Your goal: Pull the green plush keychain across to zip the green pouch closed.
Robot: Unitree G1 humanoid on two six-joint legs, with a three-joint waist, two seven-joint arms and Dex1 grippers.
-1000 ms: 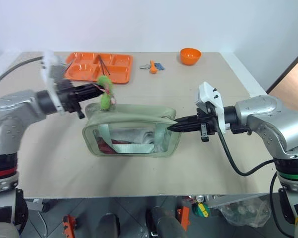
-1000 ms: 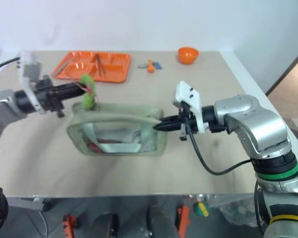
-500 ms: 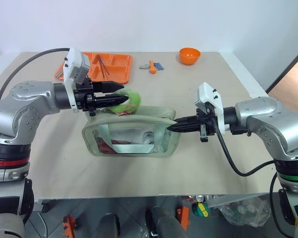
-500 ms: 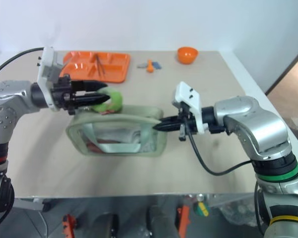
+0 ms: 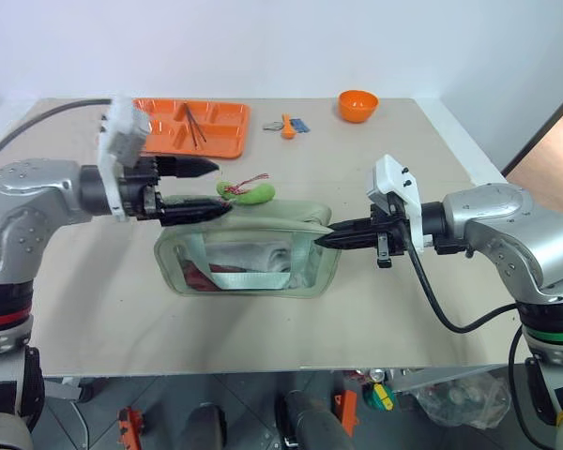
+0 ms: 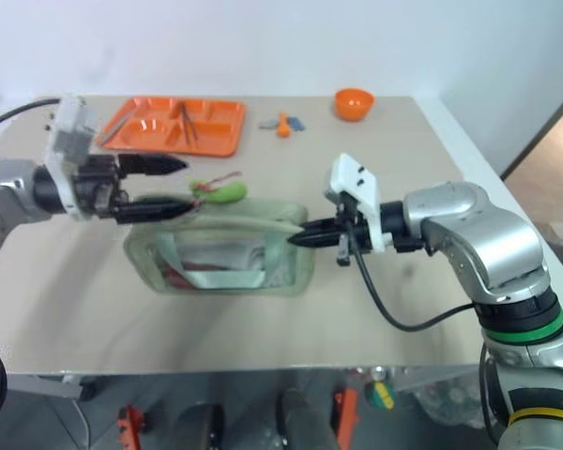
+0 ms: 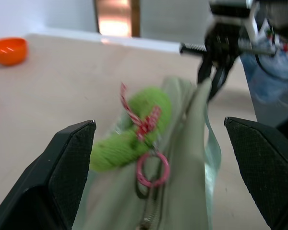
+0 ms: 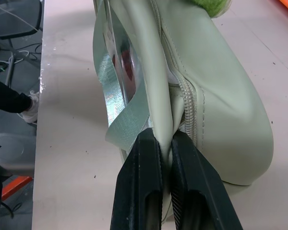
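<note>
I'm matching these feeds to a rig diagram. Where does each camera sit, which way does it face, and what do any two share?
Left and right eye views: on the head, looking forward and down at the table; both arms reach in, the open left gripper and the right gripper pinching the green pouch.
Left wrist view: on the left wrist, looking between spread fingers at the green plush keychain and, beyond, the right gripper.
Right wrist view: on the right wrist, looking along its shut fingers over the pouch's zipper.
Shared: every view shows the pouch.
</note>
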